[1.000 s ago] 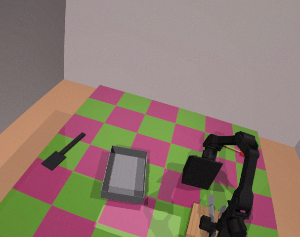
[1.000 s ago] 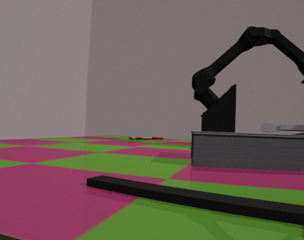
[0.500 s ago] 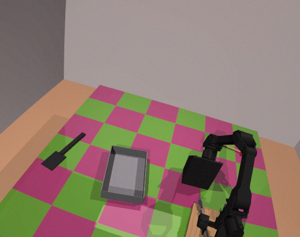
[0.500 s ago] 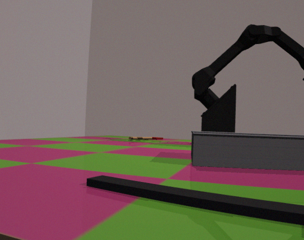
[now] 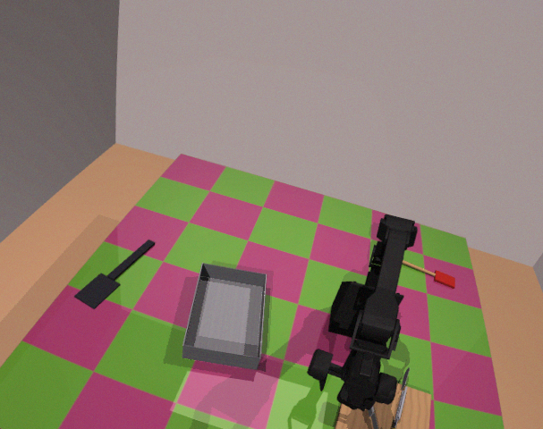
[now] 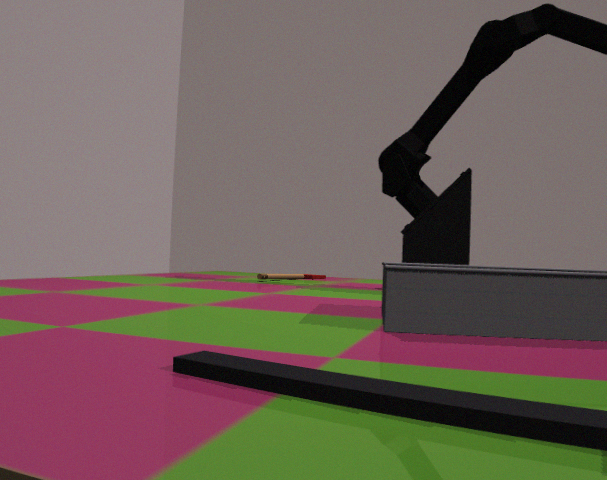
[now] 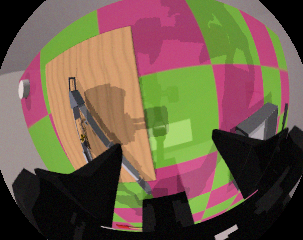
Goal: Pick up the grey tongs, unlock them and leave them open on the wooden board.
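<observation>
The grey tongs (image 7: 77,99) (image 5: 402,402) lie on the wooden board (image 7: 111,55) (image 5: 418,406), their two arms spread apart in a V from the hinge. One arm's end reaches past the board's edge in the wrist view; the other arm's end is hidden behind a finger. My gripper (image 7: 169,141) (image 5: 354,385) is open wide and empty, above and to one side of the tongs, with nothing between its fingers. The roasting tin (image 5: 220,357) (image 6: 499,304) stands on the checkered top with nothing across it. The exterior view does not show the tongs or board.
A black spatula (image 5: 97,290) (image 6: 396,397) lies left of the tin. A brush with a red head (image 5: 445,279) (image 6: 314,276) and pale handle lies behind the arm, on the right. A small white cylinder (image 7: 24,89) stands beyond the board in the wrist view.
</observation>
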Robot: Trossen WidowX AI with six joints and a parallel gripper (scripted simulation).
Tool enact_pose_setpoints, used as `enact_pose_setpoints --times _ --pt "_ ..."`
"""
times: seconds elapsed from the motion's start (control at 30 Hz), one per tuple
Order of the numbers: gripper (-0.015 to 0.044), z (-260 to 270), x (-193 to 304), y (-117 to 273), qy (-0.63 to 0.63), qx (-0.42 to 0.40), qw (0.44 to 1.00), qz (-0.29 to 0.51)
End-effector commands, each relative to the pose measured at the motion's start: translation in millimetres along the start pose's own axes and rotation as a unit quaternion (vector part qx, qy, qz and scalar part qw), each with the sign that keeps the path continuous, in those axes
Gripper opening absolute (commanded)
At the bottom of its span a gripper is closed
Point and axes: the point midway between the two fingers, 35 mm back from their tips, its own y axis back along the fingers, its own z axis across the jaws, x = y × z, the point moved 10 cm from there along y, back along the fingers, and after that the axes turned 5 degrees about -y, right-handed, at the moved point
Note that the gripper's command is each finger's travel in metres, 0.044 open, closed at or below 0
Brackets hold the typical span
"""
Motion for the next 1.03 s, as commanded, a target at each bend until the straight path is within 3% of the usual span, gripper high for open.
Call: enact_pose_setpoints --times 0.0,0.23,1.0 --pt "0.044 -1 1 0 0.01 0.007 1.0 0.008" --pt "0.044 1 4 50 0.003 0.001 1.0 0.003" --pt "0.044 1 4 50 0.003 0.001 1.0 0.003"
